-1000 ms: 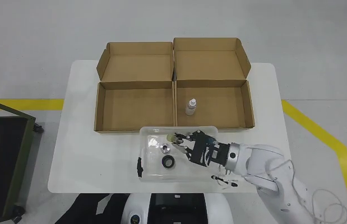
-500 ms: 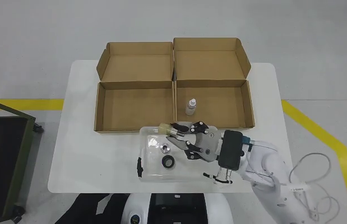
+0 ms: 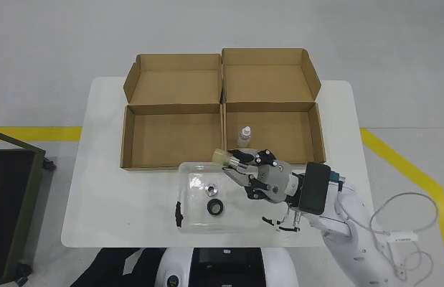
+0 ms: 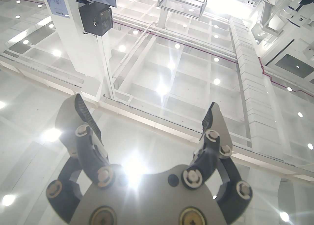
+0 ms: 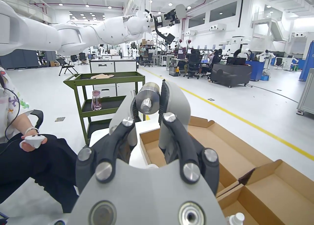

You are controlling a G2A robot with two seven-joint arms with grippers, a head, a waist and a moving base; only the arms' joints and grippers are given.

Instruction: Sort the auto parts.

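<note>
Two small parts lie on the floor of the clear plastic tray point(image 3: 189, 172): a silver fitting point(image 3: 210, 191) and a black ring point(image 3: 216, 208). A third, a smooth metal cylinder point(image 5: 147, 102) with a pale end, is clamped between the ribbed pads of my right gripper point(image 3: 234, 162) and hangs over the tray's far rim. Its long axis runs in line with the fingers and pokes out past their tips, toward the seam where two shallow cardboard boxes meet just beyond the tray. The right-hand box point(image 3: 282, 140) beyond the tray holds a white plastic bottle point(image 3: 244, 135). I judge the cylinder is meant for the right-hand box, which makes this a short carry past the tray's far rim and over the box's near wall. The projecting end could clip that wall. My left gripper point(image 4: 147, 110) has its jaws wide apart, holds nothing and points at the ceiling, so the right arm is the nearer one.
</note>
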